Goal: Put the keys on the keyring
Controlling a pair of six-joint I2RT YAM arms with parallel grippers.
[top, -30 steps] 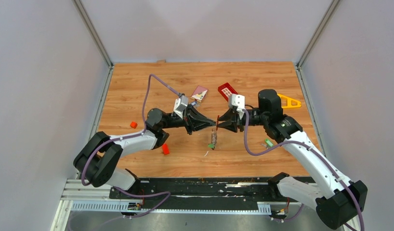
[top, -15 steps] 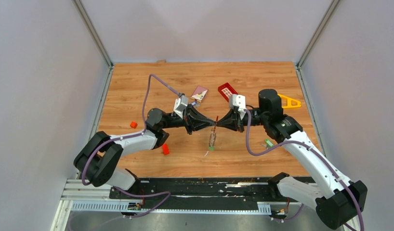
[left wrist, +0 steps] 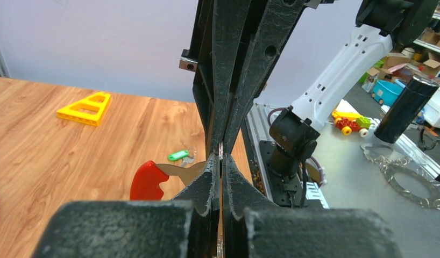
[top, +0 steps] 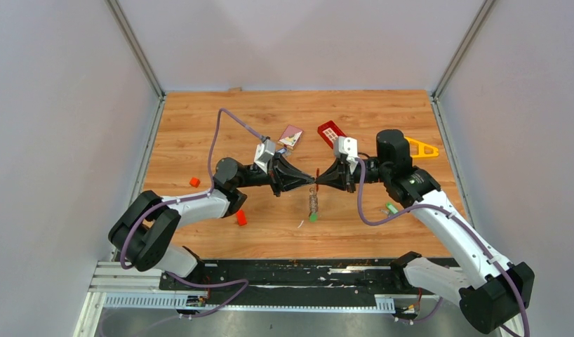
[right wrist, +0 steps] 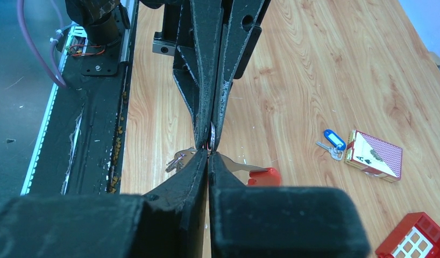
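Item: keyring (top: 316, 177). Held off the tabletop over its middle, between two arms brought tip to tip. The ring is seen pinched where the fingertips meet; its red piece (left wrist: 148, 180) juts out to one side.

Left gripper (left wrist: 220, 164): jaws pressed together on the ring, no gap to speak of.

Right gripper (right wrist: 208, 158): jaws likewise closed on the ring, from the opposite side.

Green-tipped piece (top: 313, 209): hung below the keyring; possibly a key, too small to be told.

Green key (top: 391, 208): laid loose near the right edge.

Blue key (right wrist: 330, 138): laid toward the far edge, just beside a card box (right wrist: 375, 155).

Also recorded: red tray (top: 331, 132) and yellow triangle (top: 421, 147) toward the far right corner; two red blocks (top: 194, 182) (top: 241, 217) on the left side.
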